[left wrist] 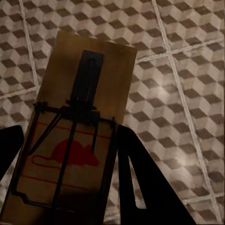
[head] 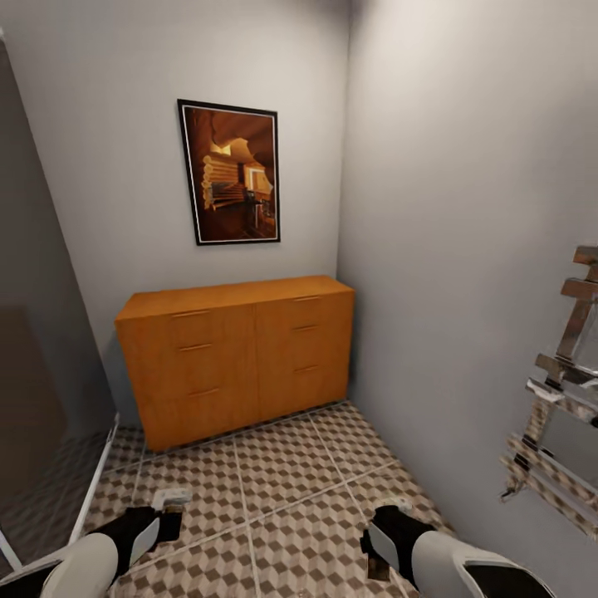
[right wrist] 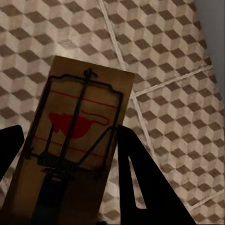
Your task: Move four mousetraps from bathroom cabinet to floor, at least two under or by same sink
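Mid-carry, judging by the load: one mousetrap (left wrist: 70, 136) pinched in the left claw (left wrist: 65, 154), another mousetrap (right wrist: 75, 140) pinched in the right claw (right wrist: 65, 154), both held above the patterned floor (head: 282, 473). Facing the orange cabinet (head: 237, 357), drawers shut. No sink in sight from here, so next likely a turn away from the cabinet to find it, then a lowering of each board flat onto the tiles. Each board sits between its claw's dark fingers, jutting out past the tips.
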